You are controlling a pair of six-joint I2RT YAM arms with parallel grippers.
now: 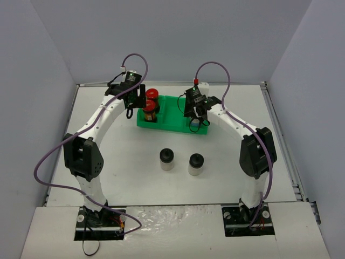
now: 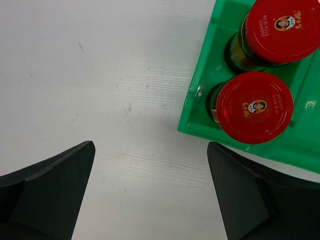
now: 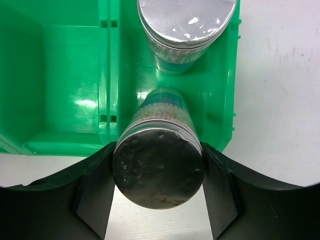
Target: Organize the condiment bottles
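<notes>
Two red-capped condiment bottles (image 2: 254,107) (image 2: 280,30) stand in the left compartment of the green tray (image 2: 200,115). My left gripper (image 2: 151,150) hangs open over bare table just left of them, holding nothing. My right gripper (image 3: 158,150) is opening around the cap of a silver-capped bottle (image 3: 157,170), whose base sits at the near end of the tray's right compartment (image 3: 220,100). A second silver-capped bottle (image 3: 186,20) stands behind it. In the top view, two black-capped pale bottles (image 1: 166,159) (image 1: 196,163) stand on the table in front of the tray (image 1: 172,123).
The tray's middle compartment (image 3: 70,60) holds nothing. The white table (image 1: 108,135) is walled on three sides, and both arms reach over it toward the tray at the back.
</notes>
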